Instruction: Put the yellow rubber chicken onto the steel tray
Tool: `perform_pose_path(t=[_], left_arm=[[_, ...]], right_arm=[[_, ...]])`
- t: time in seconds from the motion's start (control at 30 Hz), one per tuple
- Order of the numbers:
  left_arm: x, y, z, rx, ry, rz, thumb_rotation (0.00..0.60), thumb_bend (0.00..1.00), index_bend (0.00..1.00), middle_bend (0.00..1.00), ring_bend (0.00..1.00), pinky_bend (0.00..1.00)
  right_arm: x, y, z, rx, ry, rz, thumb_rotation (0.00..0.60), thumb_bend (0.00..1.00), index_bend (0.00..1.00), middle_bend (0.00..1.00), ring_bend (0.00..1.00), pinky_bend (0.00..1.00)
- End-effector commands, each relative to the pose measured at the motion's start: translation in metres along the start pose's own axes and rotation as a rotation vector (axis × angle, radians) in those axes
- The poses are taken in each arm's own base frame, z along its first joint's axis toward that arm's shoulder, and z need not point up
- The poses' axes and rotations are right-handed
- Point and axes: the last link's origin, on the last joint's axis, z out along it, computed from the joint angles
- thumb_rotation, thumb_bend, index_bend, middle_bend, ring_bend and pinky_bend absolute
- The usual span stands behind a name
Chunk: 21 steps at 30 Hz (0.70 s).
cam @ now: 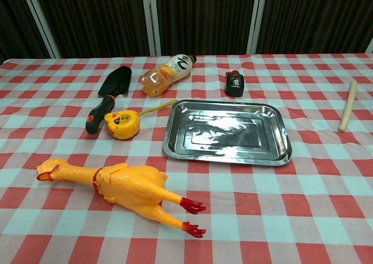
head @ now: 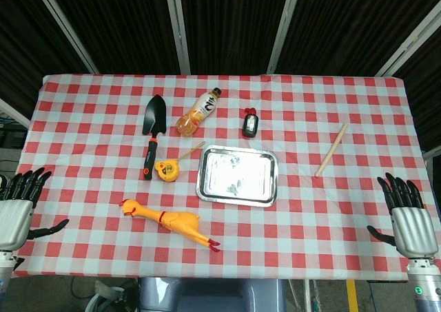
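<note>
The yellow rubber chicken (head: 169,220) (cam: 122,186) lies on its side near the table's front edge, head to the left and red feet to the right. The steel tray (head: 238,175) (cam: 227,132) sits empty at the table's middle, up and to the right of the chicken. My left hand (head: 17,211) hovers at the table's left front corner, fingers spread and holding nothing. At the right front corner my right hand (head: 408,219) is likewise spread and empty. Both hands are far from the chicken and show only in the head view.
A yellow tape measure (head: 165,169) lies just left of the tray, with a black trowel with an orange-and-black handle (head: 152,130) beyond it. An orange drink bottle (head: 198,111) and a small black device (head: 250,125) lie behind the tray. A wooden stick (head: 331,149) rests to the right.
</note>
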Motion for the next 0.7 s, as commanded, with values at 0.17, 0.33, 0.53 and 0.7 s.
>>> perform_pose_path(t=[0.17,0.33,0.53,0.7], left_arm=[[-0.002,0.015,0.009,-0.095,-0.015,0.012,0.600,0.00,0.10,0.09,0.01,0.00],[-0.009,0.037,0.021,-0.221,-0.059,0.008,0.600,0.00,0.17,0.18,0.09,0.08],[-0.029,0.076,0.046,-0.429,-0.141,0.057,0.600,0.01,0.26,0.34,0.25,0.24],[-0.050,0.098,0.061,-0.515,-0.239,0.078,0.600,0.01,0.26,0.34,0.26,0.26]], right_arm=[[-0.002,0.001,-0.005,-0.006,0.004,0.012,0.600,0.02,0.00,0.00,0.00,0.04],[-0.001,-0.001,-0.006,0.006,0.013,0.008,0.600,0.02,0.00,0.00,0.00,0.03],[0.002,-0.003,-0.010,0.014,0.030,0.006,0.600,0.02,0.00,0.00,0.00,0.03],[0.001,-0.003,-0.011,0.012,0.028,0.012,0.600,0.02,0.00,0.00,0.00,0.03]])
